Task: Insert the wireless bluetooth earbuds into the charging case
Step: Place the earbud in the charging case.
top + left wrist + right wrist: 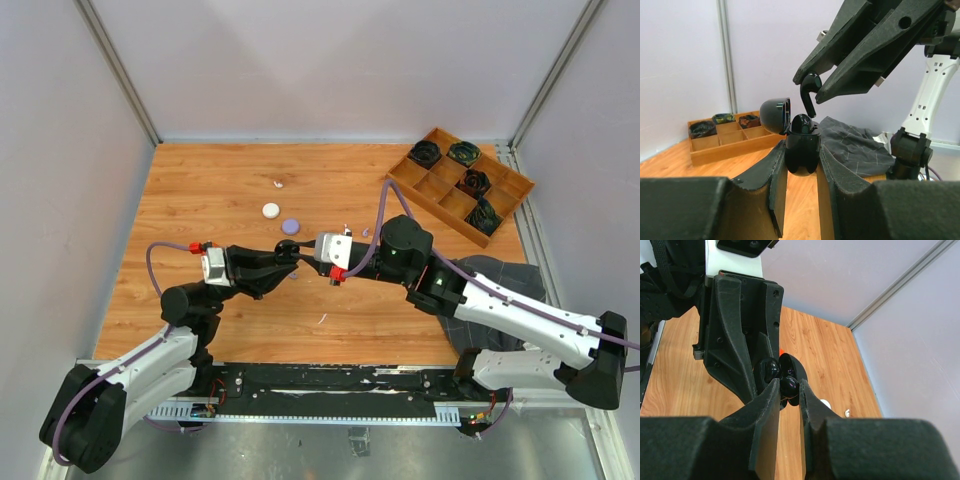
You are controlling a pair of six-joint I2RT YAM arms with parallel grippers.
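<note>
My left gripper [802, 159] is shut on a black charging case [802, 147], held upright above the table with its lid [774, 116] swung open. One black earbud [802, 122] sits in the case. My right gripper [789, 386] is shut on a second black earbud [789, 383], seen in the left wrist view [809, 97] stem-down just above the open case. In the top view the two grippers meet at the case [288, 253]. A white earbud [278, 183] lies on the table farther back.
A white puck [270, 210] and a purple puck [290, 226] lie behind the grippers. A wooden divided tray [440, 195] with black coiled bundles stands at the back right. A dark cloth [495, 272] lies under the right arm.
</note>
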